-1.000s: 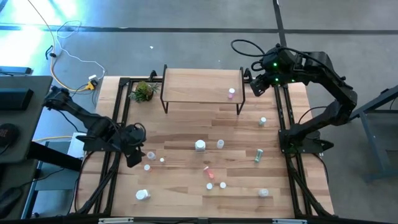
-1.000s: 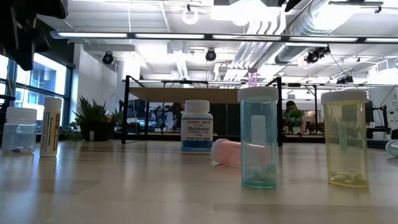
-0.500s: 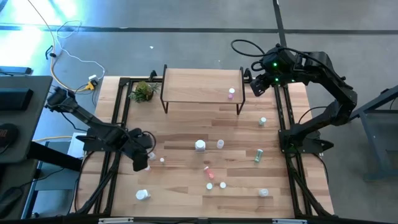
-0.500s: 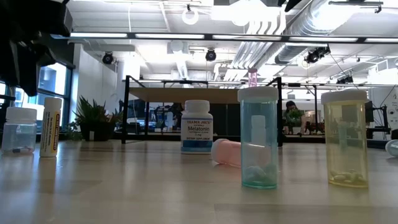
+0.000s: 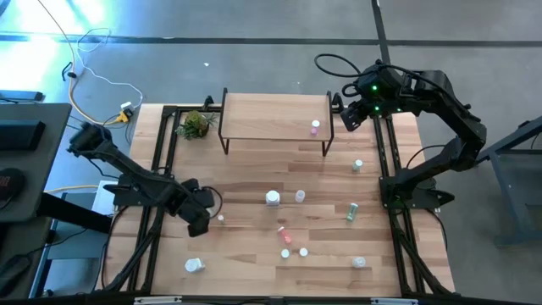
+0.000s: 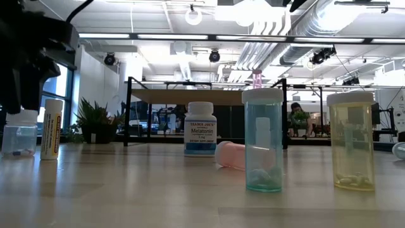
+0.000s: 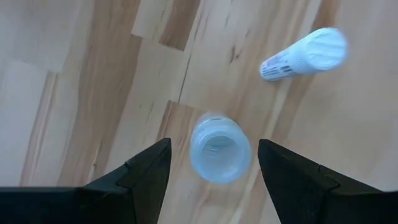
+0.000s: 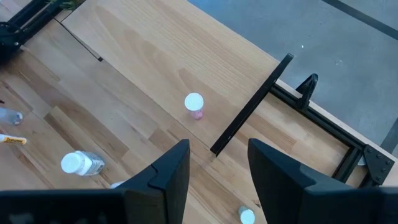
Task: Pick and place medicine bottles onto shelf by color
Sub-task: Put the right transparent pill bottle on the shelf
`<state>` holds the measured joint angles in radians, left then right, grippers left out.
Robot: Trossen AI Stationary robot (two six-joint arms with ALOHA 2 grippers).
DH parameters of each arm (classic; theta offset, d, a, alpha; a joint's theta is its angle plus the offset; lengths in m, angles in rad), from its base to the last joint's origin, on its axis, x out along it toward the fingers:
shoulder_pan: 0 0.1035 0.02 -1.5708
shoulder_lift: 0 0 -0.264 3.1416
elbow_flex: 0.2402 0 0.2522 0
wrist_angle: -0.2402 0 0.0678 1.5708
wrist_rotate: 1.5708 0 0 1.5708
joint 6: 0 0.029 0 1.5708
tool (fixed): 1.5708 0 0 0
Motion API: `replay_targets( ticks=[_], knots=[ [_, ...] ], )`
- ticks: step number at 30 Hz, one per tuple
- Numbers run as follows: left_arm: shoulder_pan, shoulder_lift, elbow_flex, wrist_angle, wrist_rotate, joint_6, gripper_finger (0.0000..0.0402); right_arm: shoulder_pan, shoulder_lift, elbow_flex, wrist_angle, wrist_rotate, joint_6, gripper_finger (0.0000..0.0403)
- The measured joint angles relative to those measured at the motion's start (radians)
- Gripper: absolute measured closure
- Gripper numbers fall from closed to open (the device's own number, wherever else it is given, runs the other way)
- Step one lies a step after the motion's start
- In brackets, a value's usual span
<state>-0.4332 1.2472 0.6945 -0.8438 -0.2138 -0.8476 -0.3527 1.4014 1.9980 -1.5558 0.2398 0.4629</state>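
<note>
My left gripper (image 5: pixel 201 213) is open, pointing down over a small clear bottle with a white cap (image 7: pixel 219 155) that stands upright on the tabletop. Its fingers stand on either side of the bottle without touching it. In the low view the gripper (image 6: pixel 25 76) hangs just above the same bottle (image 6: pixel 19 134). A thin white bottle (image 7: pixel 305 55) stands close beside it. My right gripper (image 5: pixel 347 116) is open and empty above the right end of the shelf (image 5: pixel 271 119). A pink bottle (image 5: pixel 315 127) stands on the shelf's plank near its right end.
Several bottles stand scattered on the tabletop: a white jar (image 5: pixel 272 198), a green one (image 5: pixel 351 210), a pink one lying down (image 5: pixel 284 230), and a white jar near the front left (image 5: pixel 194 265). A potted plant (image 5: pixel 196 124) sits left of the shelf.
My left gripper has moved toward the table's right edge and down, and now stands over the clear bottle with its fingers on either side of it. The bottles have not moved.
</note>
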Motion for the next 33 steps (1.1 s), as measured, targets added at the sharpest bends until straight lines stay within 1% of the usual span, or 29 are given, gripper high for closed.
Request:
replay_targets(
  ticks=[5, 7, 10, 15, 18, 21, 26, 30, 33],
  knots=[
    [0.0, 0.044, 0.0, 0.006, -0.014, -0.013, 0.0172, 0.0, 0.0, 0.0, 0.0, 0.0, 0.0, 0.0249],
    [0.0, 0.052, 0.0, 0.008, -0.014, -0.013, 0.0178, 0.0, 0.0, 0.0, 0.0, 0.0, 0.0, 0.0249],
    [0.0, 0.055, 0.0, 0.01, -0.01, -0.013, 0.0202, 0.0, 0.0, 0.0, 0.0, 0.0, 0.0, 0.0249],
    [0.0, 0.055, 0.0, 0.032, -0.007, 0.001, 0.0259, 0.0, 0.0, 0.0, 0.0, 0.0, 0.0, 0.0249],
    [0.0, 0.055, 0.0, 0.041, -0.006, 0.002, 0.0278, 0.0, 0.0, 0.0, 0.0, 0.0, 0.001, 0.0249],
    [0.001, 0.055, 0.0, 0.044, -0.003, 0.002, 0.0276, 0.0, 0.0, 0.0, 0.0, 0.0, 0.008, 0.0249],
    [0.032, 0.037, 0.0, 0.046, 0.043, 0.002, 0.0257, 0.0, 0.0, 0.0, 0.0, 0.0, 0.007, 0.0249],
    [0.076, -0.006, 0.006, 0.038, 0.045, 0.005, 0.0265, 0.0, 0.0, 0.0, 0.0, 0.0, 0.007, 0.0249],
    [0.121, -0.045, 0.037, 0.026, 0.03, 0.041, 0.0271, 0.0, 0.0, 0.0, 0.0, 0.0, 0.003, 0.0249]
  ],
)
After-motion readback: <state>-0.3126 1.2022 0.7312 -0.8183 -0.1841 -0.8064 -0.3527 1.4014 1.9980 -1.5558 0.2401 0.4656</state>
